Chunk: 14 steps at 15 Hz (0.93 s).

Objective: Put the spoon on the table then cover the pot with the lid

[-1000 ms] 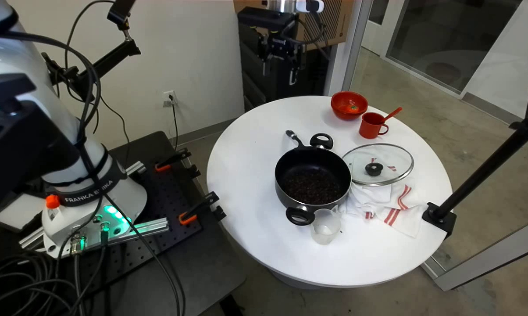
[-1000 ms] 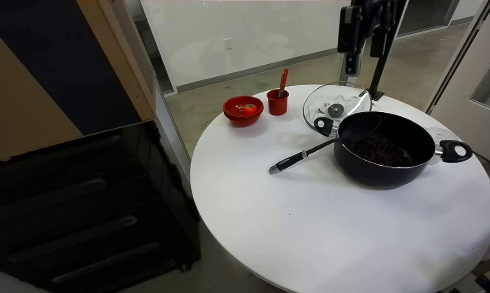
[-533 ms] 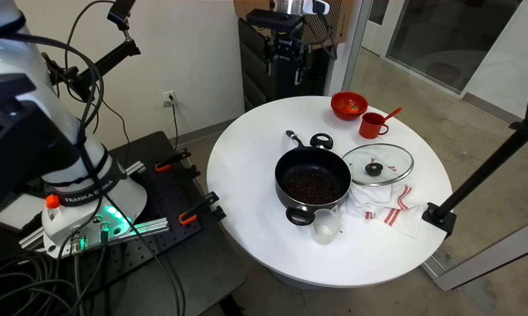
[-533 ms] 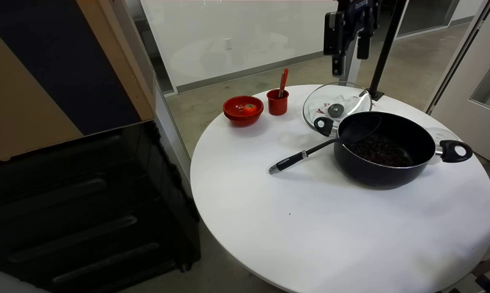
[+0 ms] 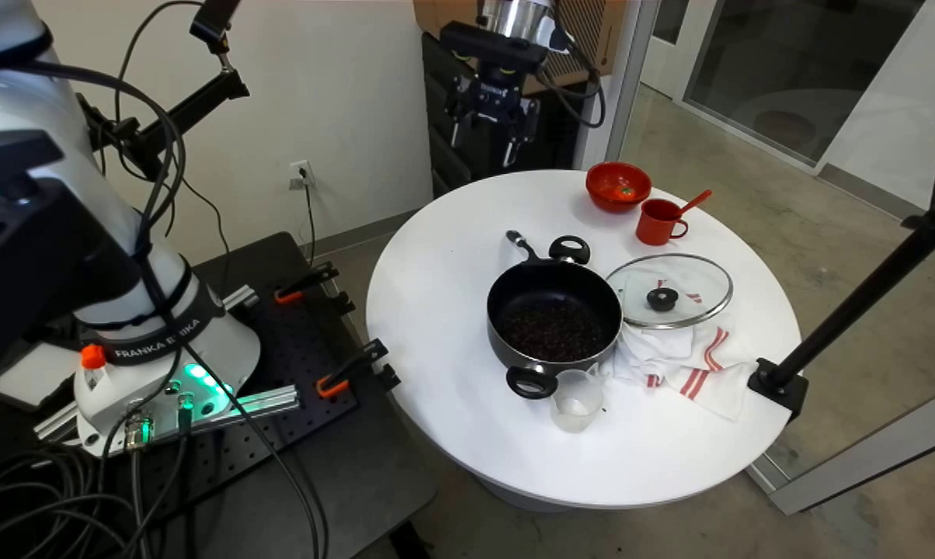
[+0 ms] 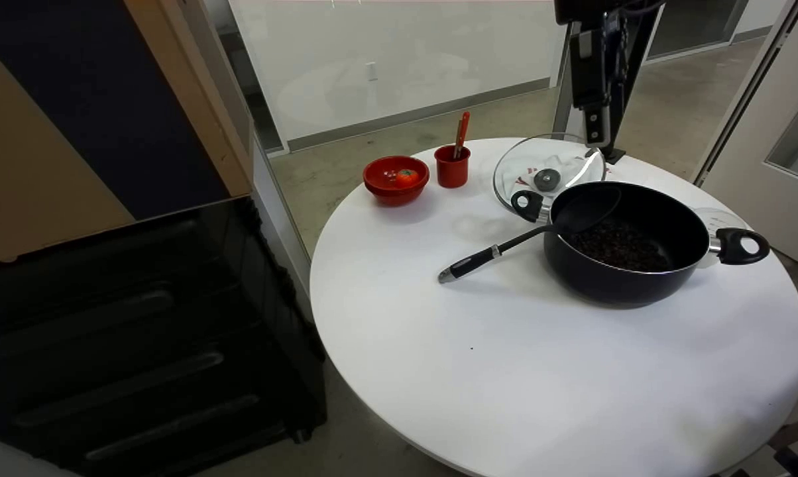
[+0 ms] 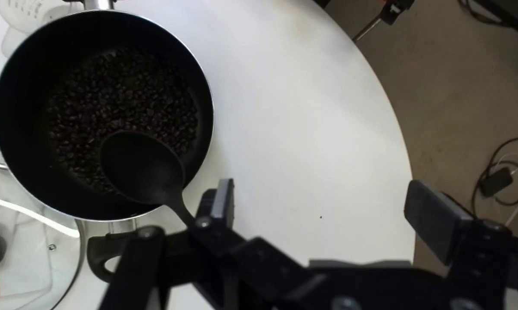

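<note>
"FRANKA EMIKA", M partly covered, on robot base (image 5: 145, 353); cup markings (image 7: 27, 7) unreadable.

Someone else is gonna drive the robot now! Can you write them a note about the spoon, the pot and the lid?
Gripper: open, holding nothing, in the air above the table.
Spoon: bowl inside the pot, handle sticking out over the rim.
Lid: beside the pot, partly over the striped cloth.
Done: neither step yet; the pot is uncovered.
To do: spoon onto the table, then lid onto the pot.
</note>
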### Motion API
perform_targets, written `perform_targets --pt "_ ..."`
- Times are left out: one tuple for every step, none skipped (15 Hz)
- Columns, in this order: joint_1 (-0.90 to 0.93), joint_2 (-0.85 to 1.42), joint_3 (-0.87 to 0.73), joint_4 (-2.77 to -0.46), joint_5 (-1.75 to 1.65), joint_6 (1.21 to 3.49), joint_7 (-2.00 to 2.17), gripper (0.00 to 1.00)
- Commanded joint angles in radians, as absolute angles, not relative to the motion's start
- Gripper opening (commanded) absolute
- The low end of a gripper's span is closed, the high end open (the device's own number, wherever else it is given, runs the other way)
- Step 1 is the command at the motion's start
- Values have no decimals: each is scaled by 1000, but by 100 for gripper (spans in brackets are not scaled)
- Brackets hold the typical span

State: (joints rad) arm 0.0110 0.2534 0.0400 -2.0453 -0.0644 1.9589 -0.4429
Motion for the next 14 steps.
perform_targets --pt "-6 365 65 -1890 -64 1828 -582 100" --pt "4 406 68 -1847 -93 1823 -580 100" --pt "12 438 72 -1813 -115 1825 -582 100" --pt "31 489 78 -1770 -155 1837 -568 100" --pt "46 530 84 -1733 -191 1838 -563 100" --pt "63 573 97 -1700 -225 1839 -578 100" --pt "77 611 107 -1668 -251 1838 -592 100" --pt "99 659 120 -1629 -275 1834 -599 100" --pt "118 695 128 -1598 -301 1830 -611 100" --pt "140 728 141 -1573 -322 1829 -620 100" --pt "159 756 148 -1545 -345 1819 -637 100" --pt "177 777 153 -1532 -369 1821 -654 100" --pt "194 801 154 -1513 -392 1817 -668 100" --pt "210 825 149 -1495 -416 1812 -678 100"
